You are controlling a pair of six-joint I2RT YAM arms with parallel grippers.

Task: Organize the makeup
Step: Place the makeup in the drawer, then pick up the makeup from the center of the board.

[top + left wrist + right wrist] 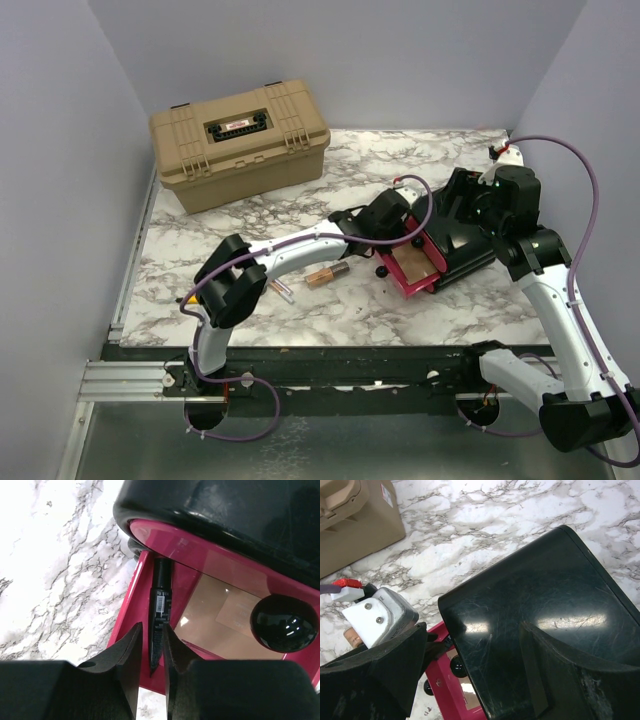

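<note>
A black box (pixel 465 245) with pink drawers lies on the right of the table, one pink drawer (pixel 405 287) pulled out. A flat copper-pink compact (pixel 412 262) lies in it, and also shows in the left wrist view (pixel 220 620). My left gripper (pixel 393 232) is over the drawer (pixel 125 625), its fingers nearly closed (pixel 152 635) around the tip of a slim black tube (pixel 161 605) that lies along the drawer's left side. A glossy black round piece (pixel 284 623) sits over the compact; jar or knob, I cannot tell. A copper lipstick tube lies on the table. My right gripper (pixel 480 205) (pixel 470 680) is open, held above the box.
A tan plastic toolbox (pixel 240 140) stands closed at the back left, and its corner shows in the right wrist view (pixel 350 525). A small pale stick (pixel 283 290) lies near the lipstick. Grey walls close in the marble table on three sides.
</note>
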